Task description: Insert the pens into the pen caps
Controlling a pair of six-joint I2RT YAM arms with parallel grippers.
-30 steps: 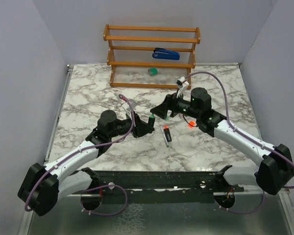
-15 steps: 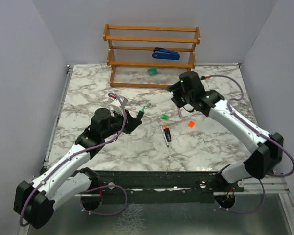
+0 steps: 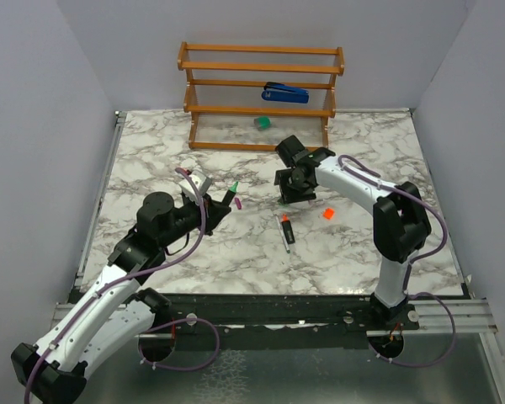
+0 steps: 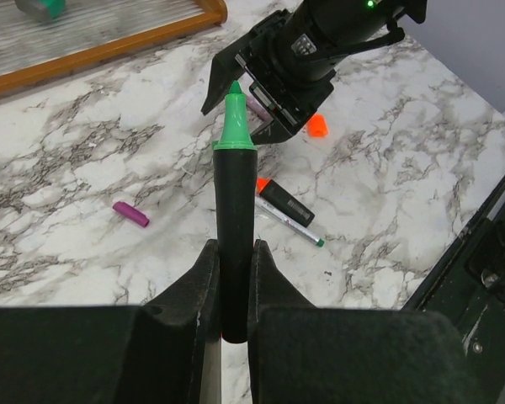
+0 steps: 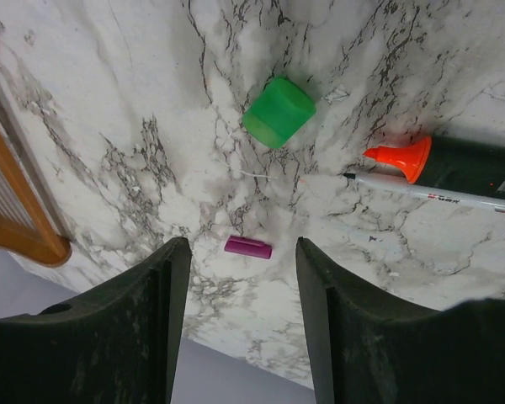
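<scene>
The table (image 3: 151, 160) top looks like smooth stone, white with grey veins. The rack (image 3: 261, 67) at its far edge is orange-brown wood with a soft shine. The green-tipped marker (image 4: 234, 227) has a dull black plastic body and a smooth green tip. The green cap (image 5: 279, 112) and the purple cap (image 5: 247, 247) are smooth plastic. The fingers (image 5: 126, 337) of the right gripper (image 5: 241, 278) are dull black plastic with pale scuffs.

Built of glossy white plastic arm links (image 3: 97, 307) between bulky matte black joint housings (image 3: 158, 210). Looped on both sides with thin purple cables (image 3: 444, 238). Tipped with blunt, dust-scuffed black plastic fingers (image 5: 126, 328). Lit by one small green light (image 4: 370, 3).
</scene>
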